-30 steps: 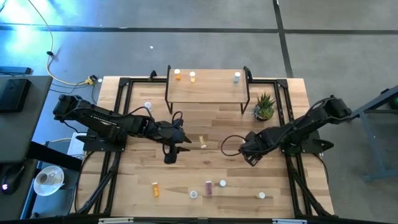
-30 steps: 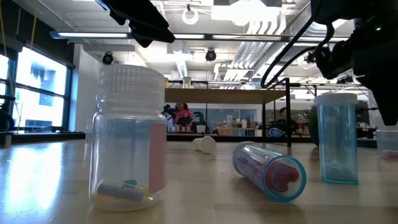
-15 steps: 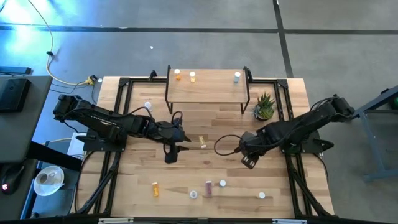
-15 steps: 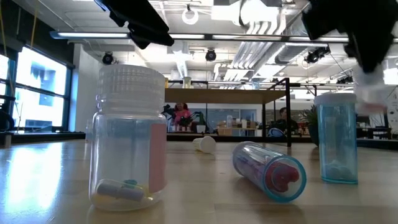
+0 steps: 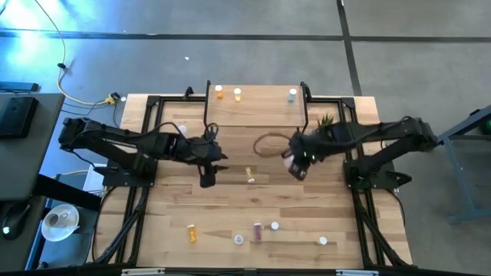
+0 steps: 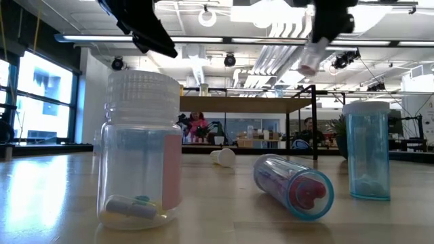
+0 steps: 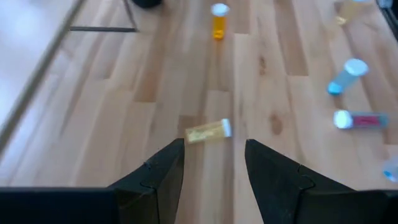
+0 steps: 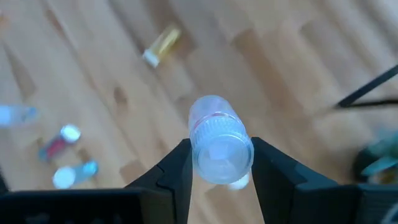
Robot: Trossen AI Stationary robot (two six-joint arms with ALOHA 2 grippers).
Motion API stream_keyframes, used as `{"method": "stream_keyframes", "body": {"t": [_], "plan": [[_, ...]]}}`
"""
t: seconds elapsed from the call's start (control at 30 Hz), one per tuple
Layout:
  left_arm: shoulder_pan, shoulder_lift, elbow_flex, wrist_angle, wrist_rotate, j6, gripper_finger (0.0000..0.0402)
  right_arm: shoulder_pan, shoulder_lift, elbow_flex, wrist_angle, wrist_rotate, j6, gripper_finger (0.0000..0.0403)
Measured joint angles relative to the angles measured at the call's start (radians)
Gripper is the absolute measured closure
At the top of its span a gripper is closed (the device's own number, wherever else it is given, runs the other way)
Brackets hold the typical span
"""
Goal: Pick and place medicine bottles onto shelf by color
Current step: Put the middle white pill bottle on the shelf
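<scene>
Seen from above, the right gripper (image 5: 296, 165) sits just right of centre in the frame, lifted off the wooden surface (image 5: 230, 207), with its fingers (image 8: 177, 171) closed on a small clear bottle (image 8: 216, 142) that has a reddish label and a white cap. The cap faces the wrist camera, so the grip appears to sit near the cap end, with most of the body sticking out past the fingers. The shelf (image 5: 255, 115) stands in the upper middle of the frame, just beyond this gripper, with two orange bottles (image 5: 219, 93) at its left end and one pale bottle (image 5: 292, 95) at its right end.

The left gripper (image 5: 206, 178) hovers left of centre, its fingers (image 7: 163, 177) moderately apart and empty, pointing at a yellow bottle (image 7: 208, 131) lying on its side.

The risks, as I judge them: with so short a hold, the carried bottle could tilt or slip on the way up. The shelf's black frame is close, and a low approach could knock the bottle against its edge. Setting it down at an angle could topple it, or nudge the bottles already standing there. It also needs its own colour spot, apart from the orange pair. The two arms are near each other in mid-frame and could crowd one another.
</scene>
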Motion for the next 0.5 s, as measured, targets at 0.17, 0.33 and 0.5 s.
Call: {"method": "stream_keyframes", "body": {"t": [0.17,0.33,0.5], "plan": [[0.087,-0.019,0.000,-0.041,0.000,0.024,0.0241,-0.157,0.009,0.045,0.044,0.024,-0.137,0.0283],[0.177,-0.022,0.000,-0.069,0.000,0.034,0.0241,-0.297,0.052,0.127,0.059,0.024,-0.244,0.0283],[0.246,-0.022,0.000,-0.106,0.000,0.034,0.0241,-0.403,0.146,0.257,0.047,0.022,-0.328,0.0283]]}}
